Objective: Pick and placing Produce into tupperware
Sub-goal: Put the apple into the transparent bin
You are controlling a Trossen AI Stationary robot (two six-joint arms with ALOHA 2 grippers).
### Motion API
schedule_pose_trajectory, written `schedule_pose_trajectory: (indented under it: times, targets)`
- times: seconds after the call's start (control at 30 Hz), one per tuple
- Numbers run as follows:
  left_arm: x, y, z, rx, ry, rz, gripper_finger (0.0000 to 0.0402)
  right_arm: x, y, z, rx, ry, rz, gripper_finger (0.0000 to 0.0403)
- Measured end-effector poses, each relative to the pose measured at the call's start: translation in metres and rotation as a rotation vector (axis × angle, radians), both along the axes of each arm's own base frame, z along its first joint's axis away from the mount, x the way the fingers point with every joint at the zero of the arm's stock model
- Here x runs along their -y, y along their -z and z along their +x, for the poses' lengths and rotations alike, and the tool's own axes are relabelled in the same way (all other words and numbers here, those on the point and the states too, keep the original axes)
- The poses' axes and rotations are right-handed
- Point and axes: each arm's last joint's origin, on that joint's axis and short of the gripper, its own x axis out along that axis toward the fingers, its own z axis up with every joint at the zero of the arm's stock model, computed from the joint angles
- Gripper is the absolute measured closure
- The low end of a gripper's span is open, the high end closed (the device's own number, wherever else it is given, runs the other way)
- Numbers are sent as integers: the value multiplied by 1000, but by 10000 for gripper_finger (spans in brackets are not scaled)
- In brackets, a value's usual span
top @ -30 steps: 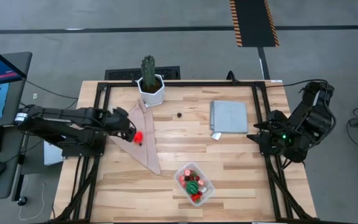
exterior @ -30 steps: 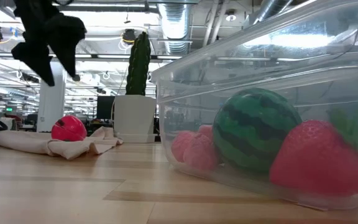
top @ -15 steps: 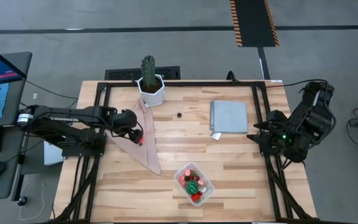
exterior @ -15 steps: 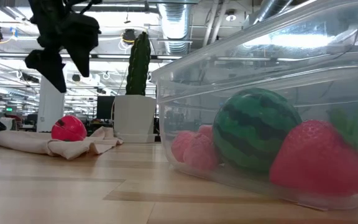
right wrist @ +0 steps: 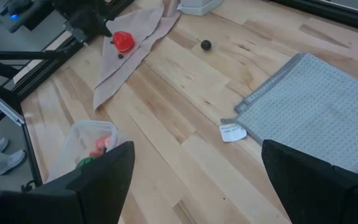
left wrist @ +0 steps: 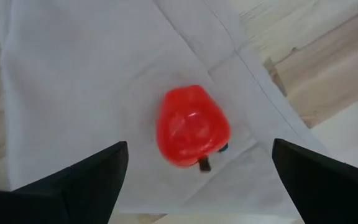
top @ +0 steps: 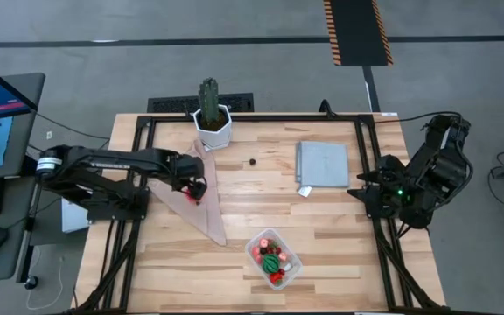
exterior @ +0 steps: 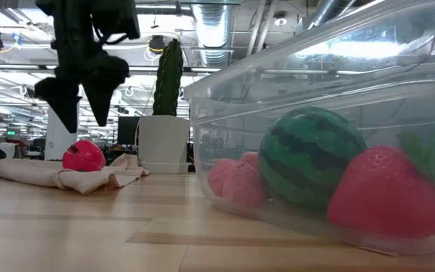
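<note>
A red tomato-like produce piece (left wrist: pixel 191 127) lies on a pale cloth (left wrist: pixel 92 74) at the table's left, its underside resting on the cloth (top: pixel 206 210). My left gripper (exterior: pixel 80 112) hangs open just above the piece (exterior: pixel 83 156), pointing down, one finger to each side and clear of it. The clear tupperware (top: pixel 274 258) stands near the front edge; it holds a green striped ball (exterior: pixel 308 166) and red pieces (exterior: pixel 387 193). A dark berry (top: pixel 252 161) lies on the bare wood. My right gripper (top: pixel 359 190) waits open at the table's right edge.
A cactus in a white pot (top: pixel 211 118) stands at the far edge, just behind the cloth. A flat grey mat (top: pixel 322 163) with a small white tag (right wrist: pixel 232 132) lies toward the far right. Bare wood stretches between the cloth and the tupperware.
My left gripper has moved toward the table's right edge and down, ending over the red piece on the cloth and tipping more steeply downward. It has stayed open. The piece and cloth have not moved.
</note>
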Motion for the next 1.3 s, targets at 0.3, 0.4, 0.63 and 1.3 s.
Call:
schedule_pose_trajectory:
  times: [0.3,0.4,0.63,1.3]
  targets:
    - [-1,22,17,-61,29,-33,15,0,0,0,0,0,0,30]
    - [-1,28,20,-83,42,-34,15,0,0,0,0,0,0,30]
    - [-1,35,23,-122,43,-47,15,0,0,0,0,0,0,30]
    - [-2,36,22,-137,48,-17,15,0,0,0,0,0,0,30]
